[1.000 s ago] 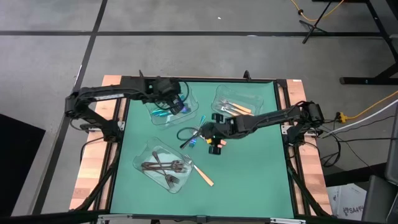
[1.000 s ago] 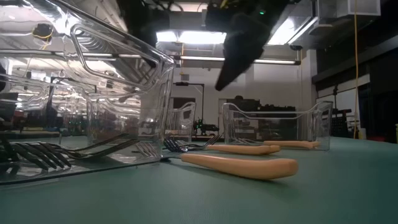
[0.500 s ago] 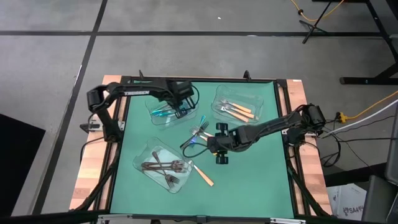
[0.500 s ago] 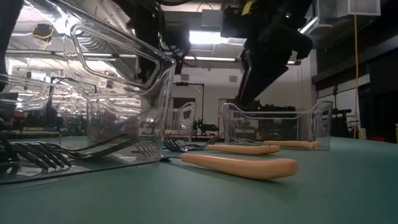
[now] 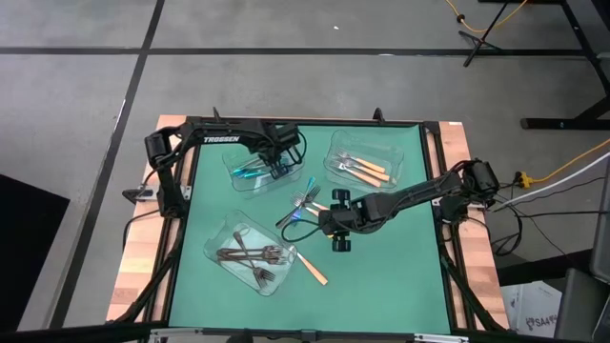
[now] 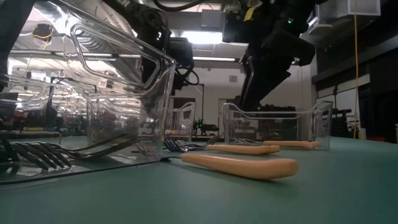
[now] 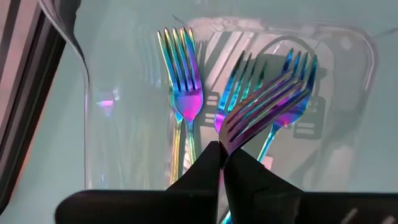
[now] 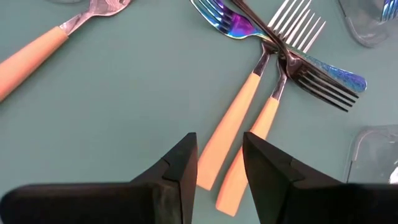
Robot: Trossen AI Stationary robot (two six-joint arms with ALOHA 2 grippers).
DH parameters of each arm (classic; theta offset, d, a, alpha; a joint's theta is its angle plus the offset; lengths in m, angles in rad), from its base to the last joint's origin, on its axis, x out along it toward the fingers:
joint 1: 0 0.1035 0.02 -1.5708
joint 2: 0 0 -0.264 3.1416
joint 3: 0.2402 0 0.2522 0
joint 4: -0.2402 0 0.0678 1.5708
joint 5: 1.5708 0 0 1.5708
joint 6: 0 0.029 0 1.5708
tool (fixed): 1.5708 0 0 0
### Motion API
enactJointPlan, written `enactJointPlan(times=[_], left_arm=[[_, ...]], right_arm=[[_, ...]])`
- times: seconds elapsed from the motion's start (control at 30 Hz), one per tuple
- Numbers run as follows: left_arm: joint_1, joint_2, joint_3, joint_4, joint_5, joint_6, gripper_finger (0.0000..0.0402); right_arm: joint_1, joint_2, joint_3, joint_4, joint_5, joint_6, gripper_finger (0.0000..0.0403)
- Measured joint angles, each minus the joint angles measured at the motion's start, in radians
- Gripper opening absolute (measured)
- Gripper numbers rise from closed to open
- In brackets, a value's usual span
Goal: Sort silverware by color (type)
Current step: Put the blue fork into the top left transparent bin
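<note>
My left gripper (image 5: 278, 160) hangs over the far-left clear tray (image 5: 240, 181) and is shut on an iridescent fork (image 7: 267, 102). At least three more iridescent forks (image 7: 181, 87) lie flat in that tray. My right gripper (image 5: 324, 221) is open, low over the mid-table pile (image 5: 303, 203). In the right wrist view its fingers (image 8: 219, 158) stand on either side of the free ends of two orange-handled forks (image 8: 239, 121); I cannot tell whether they touch. An iridescent fork (image 8: 227, 22) and a dark fork (image 8: 323, 90) cross them. My left gripper pinches the iridescent fork by its neck (image 7: 231, 134), just behind the tines, between the two shut fingertips. The tines point away from the fingers. The fork's head hangs clear above the forks in the tray.
The far-right tray (image 5: 335, 141) holds orange-handled forks (image 5: 367, 169). The near-left tray (image 5: 221, 236) holds dark forks (image 5: 250, 255). One orange-handled utensil (image 5: 311, 270) lies on the mat beside that tray. Bare green mat lies near and to the right.
My right gripper has moved a little toward the table's near-right and come down over the pile, uncovering the forks. My left arm's elbow has swung toward the far edge while its gripper stayed over the far-left tray.
</note>
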Motion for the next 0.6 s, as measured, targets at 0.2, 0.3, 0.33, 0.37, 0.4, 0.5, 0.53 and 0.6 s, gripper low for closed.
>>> enactJointPlan(times=[0.2, 0.3, 0.33, 0.37, 0.4, 0.5, 0.53, 0.6], left_arm=[[0.004, 0.011, 0.000, 0.047, 0.000, 0.000, 0.0008], [0.004, 0.011, 0.000, 0.074, 0.000, 0.000, 0.0008], [0.004, 0.011, 0.000, 0.081, 0.000, 0.000, 0.0008], [0.004, 0.011, 0.000, 0.087, 0.000, 0.000, 0.0008], [0.004, 0.011, 0.000, 0.091, 0.000, 0.000, 0.0008], [0.004, 0.011, 0.000, 0.096, 0.000, 0.000, 0.0008], [0.004, 0.011, 0.000, 0.098, 0.000, 0.000, 0.0008], [0.003, 0.011, 0.000, 0.099, 0.000, -0.001, 0.0008]], right_arm=[[0.000, 0.000, 0.000, 0.004, 0.000, 0.000, 0.0120], [0.000, 0.000, 0.000, 0.004, 0.000, 0.000, 0.0120], [0.000, 0.000, 0.000, 0.004, 0.000, 0.000, 0.0120], [0.000, 0.000, 0.000, 0.004, 0.000, 0.000, 0.0120], [0.000, 0.000, 0.000, 0.004, 0.000, 0.000, 0.0120], [0.000, 0.000, 0.000, 0.004, 0.000, 0.000, 0.0120], [0.000, 0.000, 0.000, 0.004, 0.000, 0.000, 0.0120], [0.000, 0.000, 0.000, 0.005, 0.000, 0.000, 0.0120]])
